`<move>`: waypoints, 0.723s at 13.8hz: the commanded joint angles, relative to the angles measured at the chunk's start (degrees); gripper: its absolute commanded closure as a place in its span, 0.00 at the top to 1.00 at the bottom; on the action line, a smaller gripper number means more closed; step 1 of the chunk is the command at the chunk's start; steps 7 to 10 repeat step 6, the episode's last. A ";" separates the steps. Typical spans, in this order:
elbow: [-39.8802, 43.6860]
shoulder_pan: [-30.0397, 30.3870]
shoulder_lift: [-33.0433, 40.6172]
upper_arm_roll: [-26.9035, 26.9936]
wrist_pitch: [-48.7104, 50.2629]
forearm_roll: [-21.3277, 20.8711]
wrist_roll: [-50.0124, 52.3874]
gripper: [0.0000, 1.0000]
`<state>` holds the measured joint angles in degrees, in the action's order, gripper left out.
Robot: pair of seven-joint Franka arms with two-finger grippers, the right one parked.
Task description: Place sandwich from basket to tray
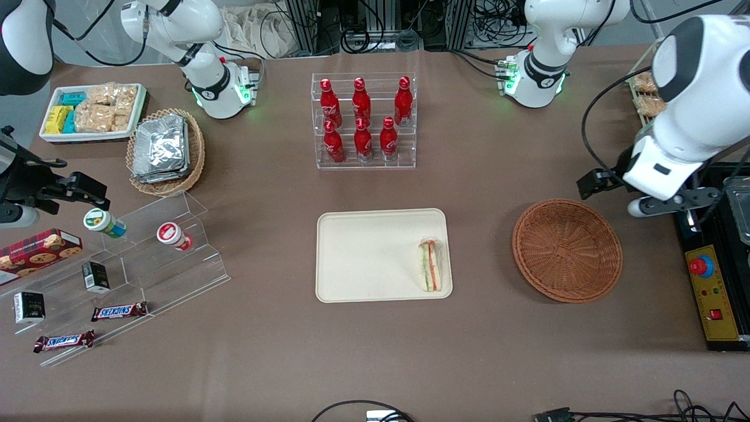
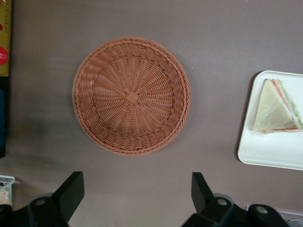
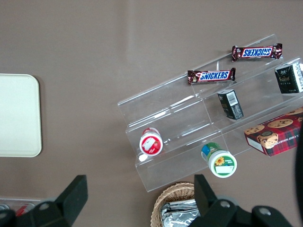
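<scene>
While my arm hangs raised over its own end of the table, the tray lies mid-table with the basket beside it, apart. My tool, above the table near the basket, has its 2 fingers spread, holding nothing. On the tray, at the rim nearest the basket, lies the sandwich.
</scene>
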<state>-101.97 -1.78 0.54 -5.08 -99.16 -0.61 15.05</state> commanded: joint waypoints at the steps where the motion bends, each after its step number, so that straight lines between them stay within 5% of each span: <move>1: 3.17 0.38 -1.16 -0.46 2.38 0.09 -1.60 1.00; 10: 6.77 0.38 -3.62 -0.46 6.78 -1.06 -10.13 1.00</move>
